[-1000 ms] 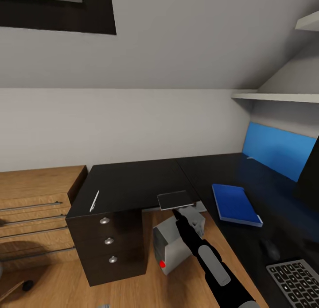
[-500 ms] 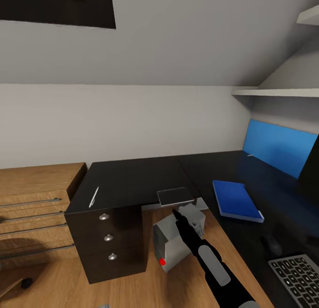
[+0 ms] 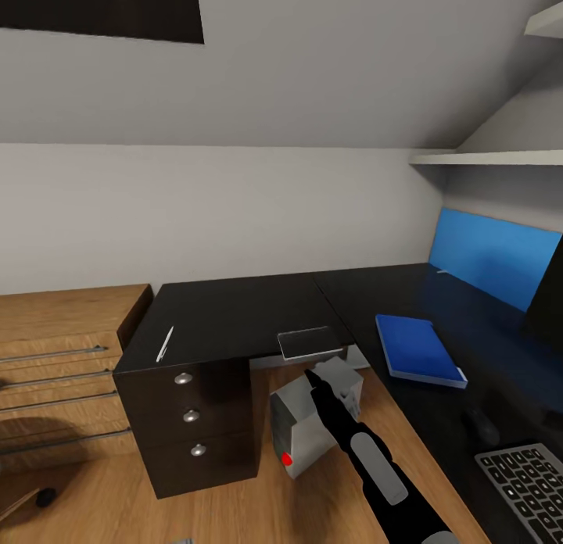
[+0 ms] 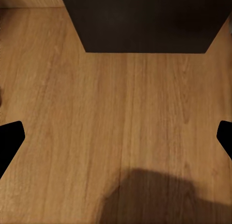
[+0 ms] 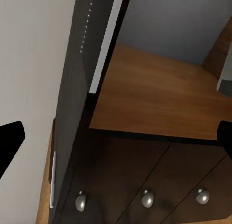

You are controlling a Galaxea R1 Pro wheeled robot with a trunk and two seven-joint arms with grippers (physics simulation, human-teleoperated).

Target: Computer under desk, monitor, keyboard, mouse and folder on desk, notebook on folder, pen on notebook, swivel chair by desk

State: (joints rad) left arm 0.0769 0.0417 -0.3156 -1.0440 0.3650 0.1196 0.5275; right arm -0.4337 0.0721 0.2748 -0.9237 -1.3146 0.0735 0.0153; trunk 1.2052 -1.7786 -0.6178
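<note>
The notebook (image 3: 310, 343) lies flat at the front edge of the desk (image 3: 234, 321), part of it overhanging the knee space. I see my right gripper (image 3: 313, 378) in the air in front of the desk, its tip well short of the notebook. In the right wrist view the two fingertips (image 5: 10, 139) sit at opposite margins of the picture, so the fingers are spread wide and hold nothing. Between them the desk edge and three round drawer knobs (image 5: 147, 198) show.

Behind and below the right fingers stands the computer (image 3: 313, 419) on the wooden floor (image 3: 234, 505) under the desk, red button low on its front. Well to the left of the fingers, the pen (image 3: 165, 345) lies on the desk top above the drawers. To their right, the folder (image 3: 417, 349) lies flat on the other wing of the desk. Farther right and nearer to me are the mouse (image 3: 479, 427) and the keyboard (image 3: 524, 485).

The left fingertips (image 4: 9, 139) likewise stand wide apart and empty, over bare floor beside a dark cabinet base.
</note>
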